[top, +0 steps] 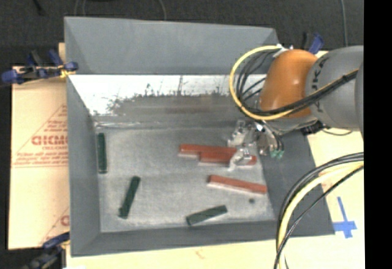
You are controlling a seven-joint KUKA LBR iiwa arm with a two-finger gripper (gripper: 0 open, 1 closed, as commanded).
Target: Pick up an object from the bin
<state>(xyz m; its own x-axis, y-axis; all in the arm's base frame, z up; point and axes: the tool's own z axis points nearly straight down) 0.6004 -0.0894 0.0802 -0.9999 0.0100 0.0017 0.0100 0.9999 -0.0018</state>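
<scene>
My gripper [241, 150] hangs low in the right half of the bin, directly over the right end of a pair of red-brown bars [205, 152] that lie side by side, offset and touching, near the bin's middle. It covers that end of the pair. A third red-brown bar [237, 185] lies just in front of it, slightly tilted and apart from the gripper. Further forward, near the front wall, a dark green bar [206, 215] rests on the floor.
Two more dark green bars lie on the left: one upright along the left wall [101, 152], one slanted at the front left [128, 197]. The arm with its orange cover and cable loops overhangs the bin's right rim.
</scene>
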